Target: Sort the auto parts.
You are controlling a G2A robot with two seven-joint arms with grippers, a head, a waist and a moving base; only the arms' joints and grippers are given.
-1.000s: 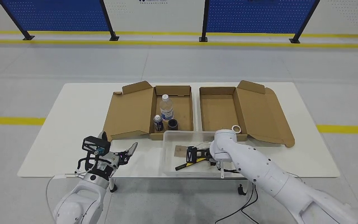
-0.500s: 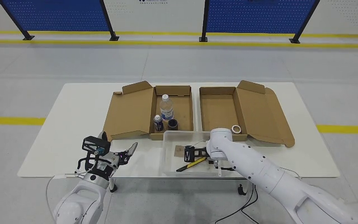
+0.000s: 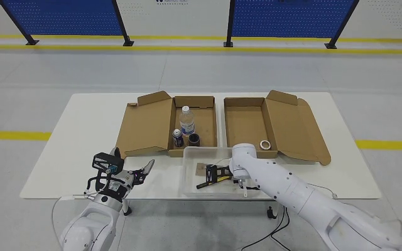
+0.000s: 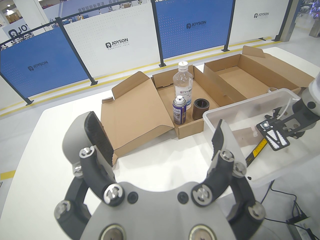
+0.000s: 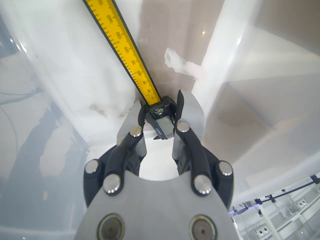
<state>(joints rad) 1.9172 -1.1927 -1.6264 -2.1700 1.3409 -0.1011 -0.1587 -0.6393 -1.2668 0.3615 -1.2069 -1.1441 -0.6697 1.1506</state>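
r pincer (image 5: 160, 106) slid toward l side, pinching caliper (image 5: 117, 38) in bin (image 4: 237, 103) — l pincer (image 4: 156, 123) spread.

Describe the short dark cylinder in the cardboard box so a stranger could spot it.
On the white table, take the open cardboard box holding three things. Beside its clear plastic bottle and small blue spray can stands the short dark-brown cylinder: the only hollow, open-topped one.
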